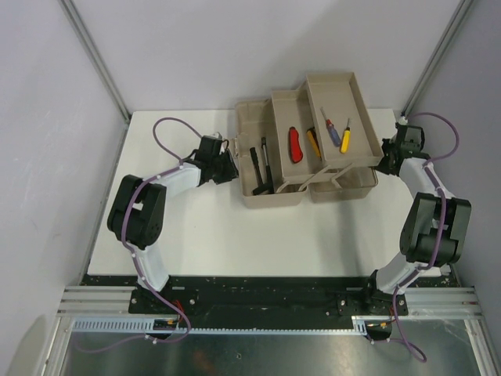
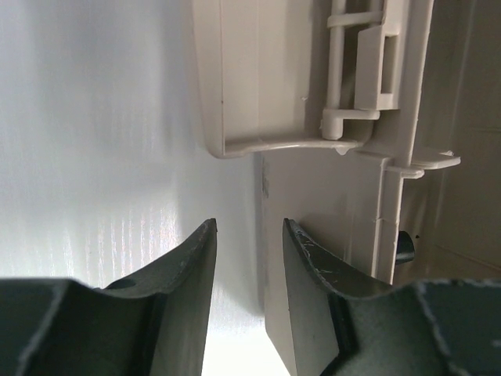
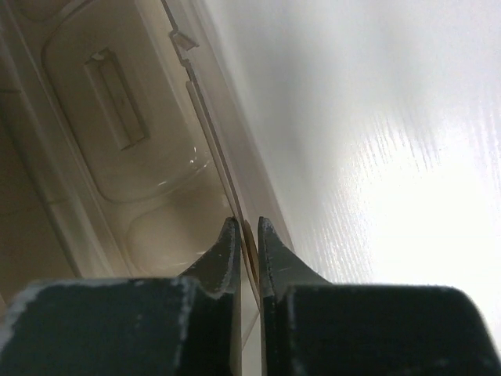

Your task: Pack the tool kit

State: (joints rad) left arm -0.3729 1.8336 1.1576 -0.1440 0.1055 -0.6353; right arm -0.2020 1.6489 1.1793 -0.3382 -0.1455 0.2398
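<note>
Toolbox (image 1: 270, 200) — trays (image 1: 341, 94) out, tools (image 1: 295, 146) inside

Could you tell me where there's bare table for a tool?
The widest bare stretch of table lies in front of the toolbox, between the left arm and right arm. The far-left corner behind the left gripper is bare. Both toolbox ends are crowded: the right gripper pinches its edge.

L arm elbow bent, left gripper (image 2: 246, 231) low, jaws apart. R arm folded, right gripper (image 3: 248, 225) pinched tight on tool kit (image 3: 149, 180) edge.
</note>
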